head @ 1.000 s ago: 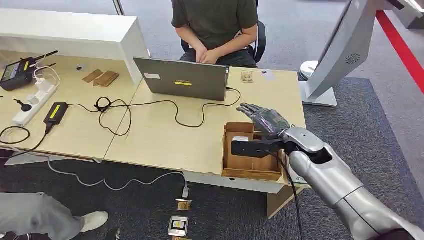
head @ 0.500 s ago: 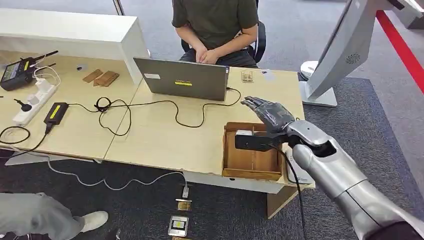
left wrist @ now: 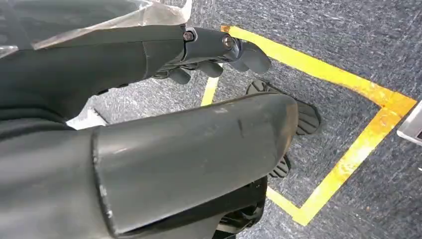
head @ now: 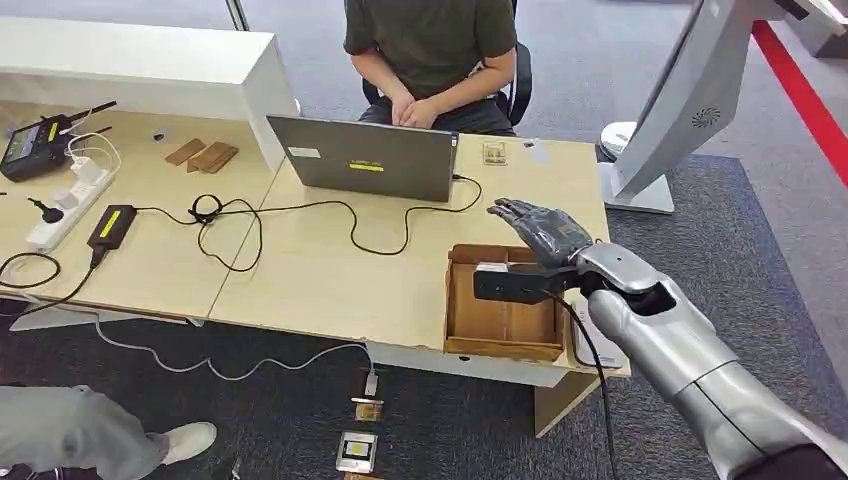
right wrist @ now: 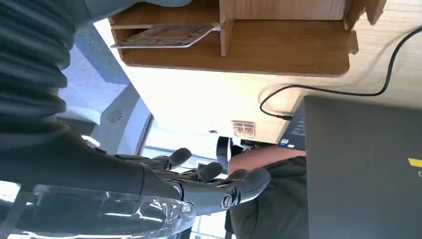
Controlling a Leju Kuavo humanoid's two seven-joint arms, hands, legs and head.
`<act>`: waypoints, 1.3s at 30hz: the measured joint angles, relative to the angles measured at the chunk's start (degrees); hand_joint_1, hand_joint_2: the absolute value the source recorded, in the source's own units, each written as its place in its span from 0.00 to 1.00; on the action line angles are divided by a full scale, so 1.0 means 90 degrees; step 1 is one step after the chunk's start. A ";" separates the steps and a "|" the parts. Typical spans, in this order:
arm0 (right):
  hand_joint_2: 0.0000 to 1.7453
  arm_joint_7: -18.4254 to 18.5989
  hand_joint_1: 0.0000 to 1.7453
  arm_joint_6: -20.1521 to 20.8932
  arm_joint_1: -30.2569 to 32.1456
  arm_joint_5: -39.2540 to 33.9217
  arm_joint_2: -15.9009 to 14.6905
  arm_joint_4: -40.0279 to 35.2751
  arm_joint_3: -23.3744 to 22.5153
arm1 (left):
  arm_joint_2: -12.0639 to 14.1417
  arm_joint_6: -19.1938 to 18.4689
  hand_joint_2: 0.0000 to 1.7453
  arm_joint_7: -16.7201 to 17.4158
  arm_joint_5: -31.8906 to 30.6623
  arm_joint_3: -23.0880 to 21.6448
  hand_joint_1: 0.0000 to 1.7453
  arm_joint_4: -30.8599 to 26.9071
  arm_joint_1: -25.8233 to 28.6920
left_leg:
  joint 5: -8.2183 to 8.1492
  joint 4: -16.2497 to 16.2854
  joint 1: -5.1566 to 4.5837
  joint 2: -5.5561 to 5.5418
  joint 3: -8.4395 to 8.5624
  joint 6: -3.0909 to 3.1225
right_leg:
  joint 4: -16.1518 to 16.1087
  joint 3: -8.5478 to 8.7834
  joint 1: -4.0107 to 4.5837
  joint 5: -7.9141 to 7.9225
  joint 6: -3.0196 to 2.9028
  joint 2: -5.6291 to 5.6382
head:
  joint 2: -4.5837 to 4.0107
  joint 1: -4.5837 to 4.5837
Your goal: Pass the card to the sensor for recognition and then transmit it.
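Card (right wrist: 161, 36) sits tilted in one compartment of the wooden tray (head: 500, 322), seen in the right wrist view as a pale, patterned rectangle propped up beside a wooden divider. In the head view a small pale patch at the far end of the tray, just under the wrist of the right hand (head: 540, 228), is part of the wrist camera. The right hand hovers above the far end of the tray, palm down, fingers spread and extended toward the laptop (head: 365, 157); it holds nothing and touches neither card nor tray. A black camera bar at the wrist projects across the tray below the hand. The tray sits near the front edge of the desk (head: 330, 270), directly beneath and nearer the robot than the hand.

Beyond the fingertips, a black cable (head: 400, 230) runs across the desk to the laptop, whose lid faces the robot. A person (head: 432, 50) in a dark green shirt sits behind the laptop, hands together. A small item (head: 494, 153) lies on the desk past the hand, toward the far edge. A power strip (head: 70, 203) lies well apart on the left side of the desk.

The left hand (left wrist: 209, 55) hangs over grey carpet with yellow tape lines (left wrist: 348, 159), fingers loosely curled, gripping nothing.
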 joint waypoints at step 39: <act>1.00 0.0051 0.00 0.0012 0.0035 0.0207 -0.0085 0.0068 0.0019 | 0.0012 0.0097 0.00 0.0396 -0.0187 -0.0058 0.00 -0.0002 -0.0010 | 0.0000 0.0000 0.0000 0.0000 0.0000 0.0000 | 0.0000 0.0001 0.0000 0.0000 0.0000 0.0000 | 0.0000 0.0002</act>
